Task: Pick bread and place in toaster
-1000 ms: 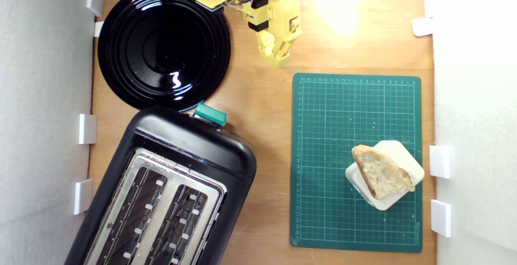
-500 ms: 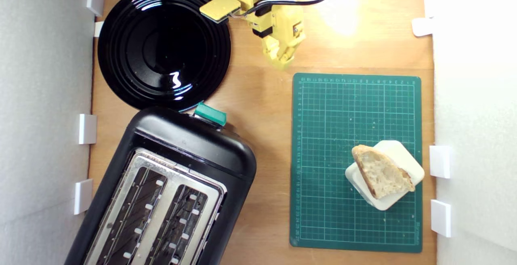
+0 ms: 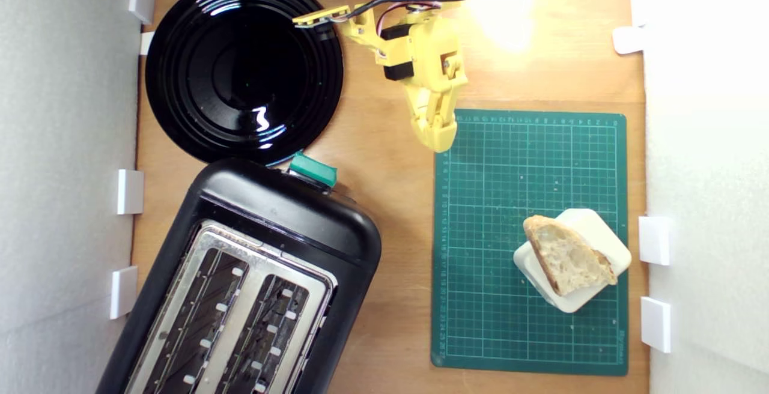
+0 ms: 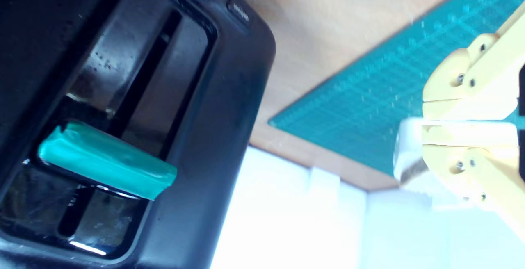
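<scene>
The toaster point(image 3: 252, 280) runs off the exterior view's bottom edge at about 7 o'clock, so the far ends of both slots are cut. The arm's base is chopped by the top edge at 12 o'clock. The cream block point(image 3: 586, 250) is mostly covered by the bread point(image 3: 568, 256), with only its corners poking out.

The wrist view is pretty smeary: the green mat point(image 4: 369, 105) has its grid lines blurred, and small print on the toaster's button is unreadable. The gripper point(image 4: 428, 126) is clipped by the frame edge at 3 o'clock, and it hides most of a white thing behind it, so it's hard to say what that is. The toaster body also spills past the frame at 9 o'clock.
</scene>
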Controlling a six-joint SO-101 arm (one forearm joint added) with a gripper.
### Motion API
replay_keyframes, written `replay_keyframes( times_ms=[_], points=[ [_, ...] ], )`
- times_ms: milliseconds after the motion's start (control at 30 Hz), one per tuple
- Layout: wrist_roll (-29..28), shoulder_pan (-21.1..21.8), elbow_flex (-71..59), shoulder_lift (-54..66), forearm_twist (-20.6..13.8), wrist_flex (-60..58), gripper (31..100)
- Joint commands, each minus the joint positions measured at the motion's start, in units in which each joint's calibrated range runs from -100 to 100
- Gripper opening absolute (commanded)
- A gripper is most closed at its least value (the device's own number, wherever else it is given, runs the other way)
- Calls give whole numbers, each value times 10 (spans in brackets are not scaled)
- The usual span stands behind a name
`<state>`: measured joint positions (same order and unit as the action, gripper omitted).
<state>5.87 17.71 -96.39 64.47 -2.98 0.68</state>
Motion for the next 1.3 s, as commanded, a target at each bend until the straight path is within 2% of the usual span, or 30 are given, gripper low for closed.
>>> replay_keyframes(
  times_ms=[0,267,400,800,933,1267],
  points=[
    [-32,34,18,-39,-7,-84,308],
    [-58,36,19,-116,-10,-155,308],
    [-63,39,17,-181,-11,-232,308],
    [-58,41,22,-509,-11,-541,309],
    [-58,50,24,-531,-3,-564,309],
    [-63,67,95,-611,-12,-608,309]
  ],
)
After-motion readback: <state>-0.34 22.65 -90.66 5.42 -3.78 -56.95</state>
